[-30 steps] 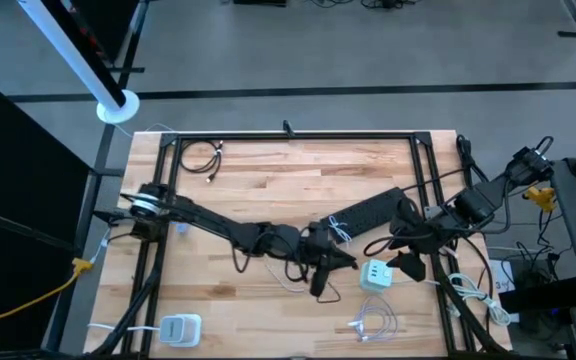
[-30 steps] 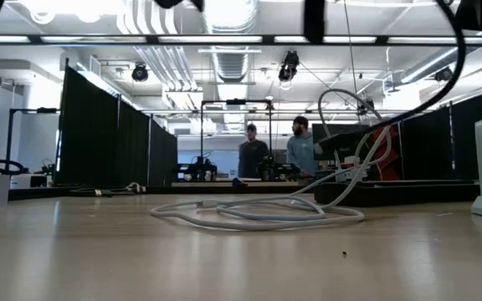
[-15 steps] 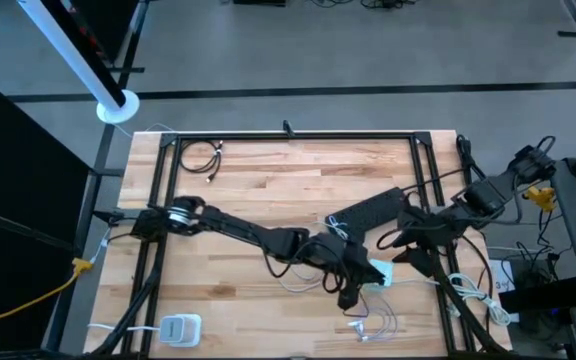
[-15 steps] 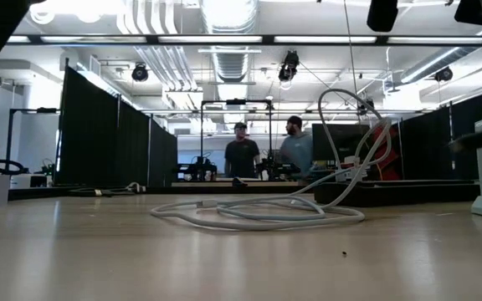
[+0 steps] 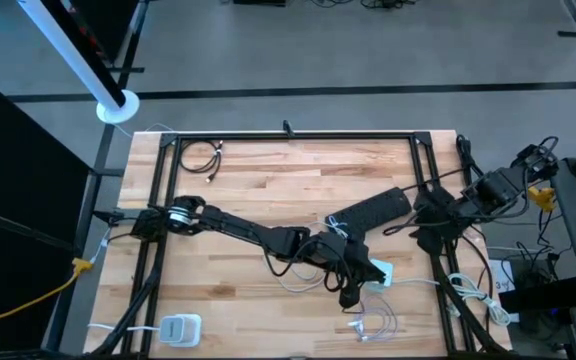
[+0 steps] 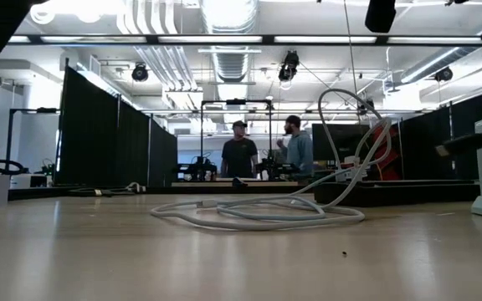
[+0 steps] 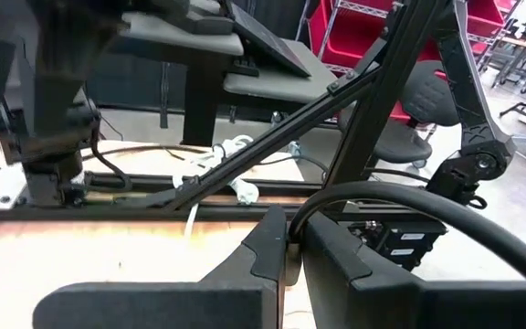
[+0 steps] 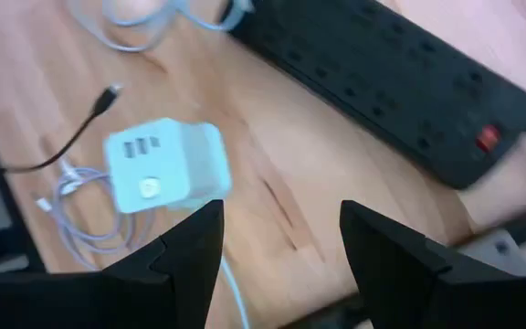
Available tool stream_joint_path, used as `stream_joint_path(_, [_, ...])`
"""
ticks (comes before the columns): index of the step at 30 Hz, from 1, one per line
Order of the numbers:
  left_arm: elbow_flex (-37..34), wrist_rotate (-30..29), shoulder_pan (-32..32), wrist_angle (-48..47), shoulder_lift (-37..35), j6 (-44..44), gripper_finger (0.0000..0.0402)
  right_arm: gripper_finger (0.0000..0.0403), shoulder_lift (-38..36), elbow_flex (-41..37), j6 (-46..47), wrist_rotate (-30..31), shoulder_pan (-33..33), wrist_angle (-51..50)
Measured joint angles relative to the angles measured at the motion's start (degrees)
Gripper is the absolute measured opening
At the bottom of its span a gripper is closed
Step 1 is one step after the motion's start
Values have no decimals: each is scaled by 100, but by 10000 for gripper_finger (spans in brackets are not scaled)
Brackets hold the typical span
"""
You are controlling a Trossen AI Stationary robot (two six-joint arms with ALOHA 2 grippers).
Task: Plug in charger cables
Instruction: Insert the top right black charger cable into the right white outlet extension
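**Left gripper carries black cable end toward white charger cube**

The left gripper (image 5: 348,293) is clamped tight; in the left wrist view its fingers (image 7: 272,251) are pressed together on a thin black cable (image 7: 409,206) that arcs away from them. In the high view it sits just beside the white charger cube (image 5: 376,272), near the table's right-centre. The plug tip itself is hidden, so its orientation cannot be told.

The right gripper (image 8: 281,242) has its jaws apart and holds nothing. It hangs above the table near the black power strip (image 8: 382,78), with the cube (image 8: 163,164) and its USB ports in plain sight. In the high view it is near the table's right edge (image 5: 430,225), well apart from the cube.

Other charger cables: a white coil (image 5: 373,322) near the front edge just below the cube, white loops (image 5: 303,280) under the left arm, a black coil (image 5: 200,156) at the far left corner.

Judged step: bringing a plug to a cube port, insertion not yet done. The next move likely calls for lining the plug up with a USB slot and pushing straight in; the cube looks loose, so the right gripper may need to brace it.
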Motion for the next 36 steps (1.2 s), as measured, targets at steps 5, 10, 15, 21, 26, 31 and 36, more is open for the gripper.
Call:
stream_joint_path(5, [-2,-1,25,70,-4,20,14,204,10,0,-93,7,-2,26])
stream_joint_path(10, [-4,-1,38,74,-6,11,14,197,44,0,-218,13,-2,26])
stream_joint_path(15, [-4,-1,38,81,-6,-119,14,163,39,0,-222,13,-2,13])
stream_joint_path(21, [-7,-1,34,83,-6,-150,14,78,39,0,-213,-56,-2,9])
stream_joint_path(26, [-9,13,122,81,-7,-126,14,8,4,0,-206,-249,-4,4])
stream_joint_path(31, [-13,8,225,79,-9,-2,14,19,-4,0,-73,-443,-4,-207])
stream_joint_path(36, [-13,41,274,68,45,22,14,7,2,88,-72,-490,-4,-595])
